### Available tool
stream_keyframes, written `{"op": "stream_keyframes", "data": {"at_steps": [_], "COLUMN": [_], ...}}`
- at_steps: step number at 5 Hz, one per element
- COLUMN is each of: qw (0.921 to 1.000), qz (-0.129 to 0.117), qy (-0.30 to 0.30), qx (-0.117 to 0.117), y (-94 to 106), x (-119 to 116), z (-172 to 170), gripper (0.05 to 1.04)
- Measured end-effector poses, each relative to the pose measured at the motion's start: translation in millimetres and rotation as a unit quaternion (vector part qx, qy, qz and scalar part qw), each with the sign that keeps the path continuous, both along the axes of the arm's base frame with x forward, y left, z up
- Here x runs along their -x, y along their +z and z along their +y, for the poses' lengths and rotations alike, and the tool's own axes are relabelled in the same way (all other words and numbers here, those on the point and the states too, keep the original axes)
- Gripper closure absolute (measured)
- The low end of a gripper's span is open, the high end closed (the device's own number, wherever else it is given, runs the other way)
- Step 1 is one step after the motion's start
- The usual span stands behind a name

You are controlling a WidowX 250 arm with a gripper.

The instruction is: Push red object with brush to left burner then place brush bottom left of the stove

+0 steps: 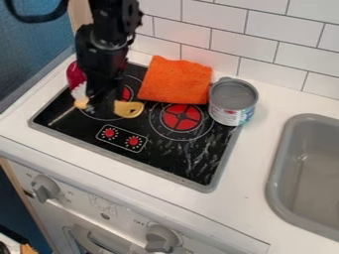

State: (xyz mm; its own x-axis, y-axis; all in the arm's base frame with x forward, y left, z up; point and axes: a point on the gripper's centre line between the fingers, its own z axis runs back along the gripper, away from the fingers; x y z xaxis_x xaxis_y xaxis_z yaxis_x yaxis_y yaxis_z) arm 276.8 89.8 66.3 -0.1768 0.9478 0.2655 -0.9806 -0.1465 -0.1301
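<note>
Camera view — brush (80, 94), long axis crosswise, handle (127, 109) right

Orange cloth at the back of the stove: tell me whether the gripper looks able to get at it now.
Probably yes: the orange cloth lies close beside the gripper with its top uncovered. The yellow-handled brush at the gripper might need setting down first, though.

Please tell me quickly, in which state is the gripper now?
Black two-finger gripper: jaws appear closed, holding the yellow-handled brush with white bristles.
</note>
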Motion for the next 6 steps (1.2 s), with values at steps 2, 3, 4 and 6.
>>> {"op": "stream_keyframes", "data": {"at_steps": [2, 3, 4, 6], "qw": [0.9965, 0.9945, 0.9950, 0.9944], "qz": [0.009, 0.035, 0.040, 0.057], "qy": [0.041, 0.060, 0.064, 0.068], "qx": [-0.072, -0.078, -0.065, -0.058], "y": [-12.3, -23.2, -24.5, -24.4], "x": [14, 23, 23, 26], "z": [39, 52, 52, 52], "gripper": [0.763, 0.764, 0.696, 0.120]}}
